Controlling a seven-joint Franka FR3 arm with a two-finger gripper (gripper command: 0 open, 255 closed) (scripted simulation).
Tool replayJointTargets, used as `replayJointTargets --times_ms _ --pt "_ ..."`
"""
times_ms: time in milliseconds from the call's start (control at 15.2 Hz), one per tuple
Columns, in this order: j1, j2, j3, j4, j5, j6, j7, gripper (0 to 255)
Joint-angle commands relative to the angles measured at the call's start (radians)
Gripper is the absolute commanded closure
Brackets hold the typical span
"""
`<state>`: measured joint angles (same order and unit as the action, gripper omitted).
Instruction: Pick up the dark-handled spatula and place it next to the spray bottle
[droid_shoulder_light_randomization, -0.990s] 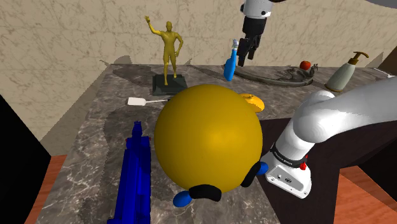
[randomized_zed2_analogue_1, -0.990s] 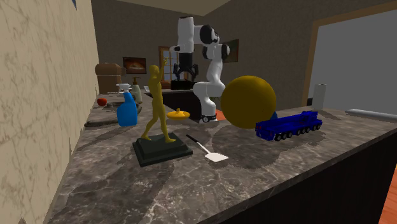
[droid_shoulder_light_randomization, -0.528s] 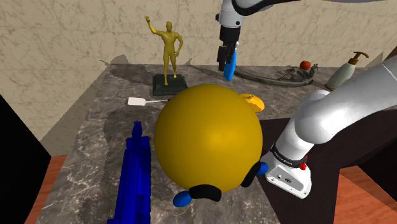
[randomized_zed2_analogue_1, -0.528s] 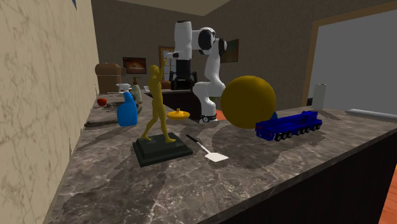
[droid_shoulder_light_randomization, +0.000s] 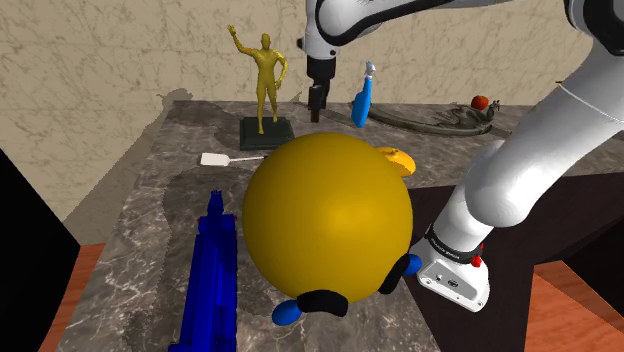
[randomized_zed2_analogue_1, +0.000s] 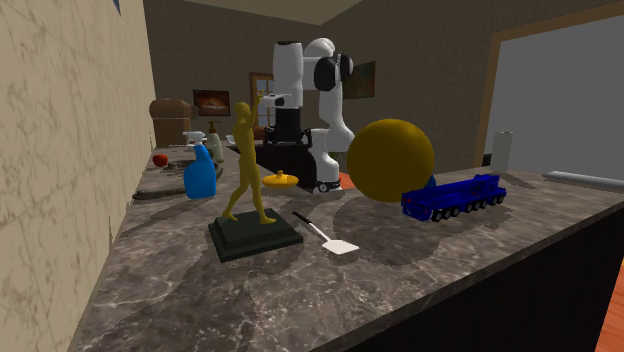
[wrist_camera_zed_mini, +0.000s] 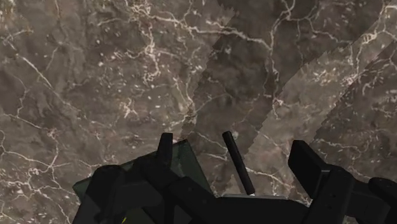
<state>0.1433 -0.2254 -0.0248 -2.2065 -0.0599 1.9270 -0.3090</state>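
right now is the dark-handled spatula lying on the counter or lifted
Lying flat: the white-bladed, dark-handled spatula rests on the dark marble counter, and the open black fingers hang clear of it.

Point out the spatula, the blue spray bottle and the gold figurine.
spatula (randomized_zed2_analogue_1: 342, 246), second exterior view, on its white blade.
blue spray bottle (randomized_zed2_analogue_1: 200, 180), second exterior view, on its body.
gold figurine (droid_shoulder_light_randomization: 267, 70), shoulder view, on its torso.

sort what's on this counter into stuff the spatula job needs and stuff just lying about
For the job: dark-handled spatula, blue spray bottle, gripper.

Lying about: yellow figurine, big yellow ball, blue toy truck, soap dispenser, small red thing.
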Motion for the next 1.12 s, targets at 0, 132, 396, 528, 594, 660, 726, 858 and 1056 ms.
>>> replayJointTargets --times_ms 0,132,396,528,594,660,726,858,1056 --pt "0.016 0.067 0.01 0.039 0.005 0.028 -0.031 0" --pt "0.03 0.134 0.02 0.082 0.008 0.052 -0.061 0" --pt "0.056 0.265 0.045 0.175 0.01 0.089 -0.118 0" --pt "0.069 0.329 0.058 0.225 0.009 0.103 -0.144 0" --pt "0.076 0.36 0.065 0.251 0.007 0.108 -0.157 0" --pt "0.082 0.392 0.073 0.277 0.005 0.113 -0.169 0" --pt "0.089 0.423 0.08 0.304 0.003 0.118 -0.181 0" --pt "0.102 0.486 0.094 0.359 -0.003 0.124 -0.205 0" --pt "0.118 0.552 0.11 0.42 -0.012 0.128 -0.229 0"
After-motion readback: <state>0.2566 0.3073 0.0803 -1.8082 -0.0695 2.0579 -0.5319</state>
